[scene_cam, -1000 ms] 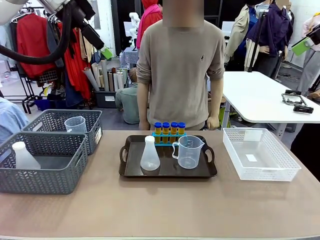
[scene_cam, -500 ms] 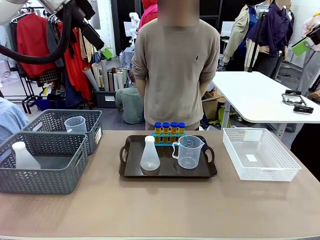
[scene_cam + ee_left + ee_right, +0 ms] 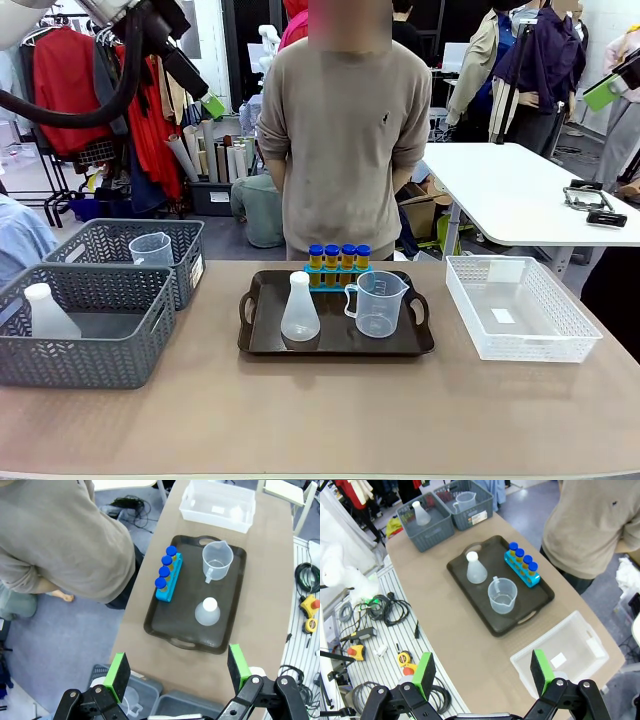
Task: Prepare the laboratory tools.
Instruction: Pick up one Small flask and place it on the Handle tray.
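Both end effectors, left [image 3: 177,672] and right [image 3: 482,676], are hanging high, jaws wide, holding nothing. Jug [image 3: 378,303], flask [image 3: 300,309] and tubes [image 3: 338,260] are sitting on the tray [image 3: 335,345] mid-desk. Judging: descend vertically, grip the flask's neck, avoid nudging the jug.

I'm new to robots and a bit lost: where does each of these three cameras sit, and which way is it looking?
Front view: fixed at the robot's side, looking across the table at the person; left arm upper left.
Left wrist view: high up, looking down past the open left gripper at the tray.
Right wrist view: high up, looking down past the open right gripper.
All share the measuring jug and flask.
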Robot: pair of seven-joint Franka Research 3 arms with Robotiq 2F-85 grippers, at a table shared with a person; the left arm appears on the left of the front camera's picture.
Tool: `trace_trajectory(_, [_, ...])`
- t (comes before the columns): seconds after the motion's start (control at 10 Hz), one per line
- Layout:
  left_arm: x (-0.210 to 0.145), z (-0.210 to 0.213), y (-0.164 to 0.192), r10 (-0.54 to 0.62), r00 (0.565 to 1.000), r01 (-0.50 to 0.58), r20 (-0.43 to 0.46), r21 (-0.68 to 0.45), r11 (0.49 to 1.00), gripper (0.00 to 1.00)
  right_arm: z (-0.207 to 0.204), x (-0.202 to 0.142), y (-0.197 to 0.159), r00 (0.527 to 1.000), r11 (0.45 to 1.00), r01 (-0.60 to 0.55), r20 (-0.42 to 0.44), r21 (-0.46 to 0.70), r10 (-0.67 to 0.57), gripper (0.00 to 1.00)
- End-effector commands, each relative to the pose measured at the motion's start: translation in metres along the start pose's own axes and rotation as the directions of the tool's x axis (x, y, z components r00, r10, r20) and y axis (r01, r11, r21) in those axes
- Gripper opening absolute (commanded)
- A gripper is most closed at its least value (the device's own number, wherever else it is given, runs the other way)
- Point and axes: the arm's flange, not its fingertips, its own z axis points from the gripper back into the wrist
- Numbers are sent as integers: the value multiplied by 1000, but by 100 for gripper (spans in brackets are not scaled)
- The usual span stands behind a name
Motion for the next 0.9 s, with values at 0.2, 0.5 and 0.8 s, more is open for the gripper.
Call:
trace_trajectory(0.2, [-2,2,0,3,1000,-3,-1,3,1000,100,1,4,1,1000,1000,7,28,20,-8,100])
trace_trajectory(0.5, [-2,2,0,3,1000,-3,-1,3,1000,100,1,4,1,1000,1000,7,28,20,-8,100])
trace_trajectory(0.8, [-2,2,0,3,1000,-3,-1,3,1000,100,1,4,1,1000,1000,7,28,20,-8,100])
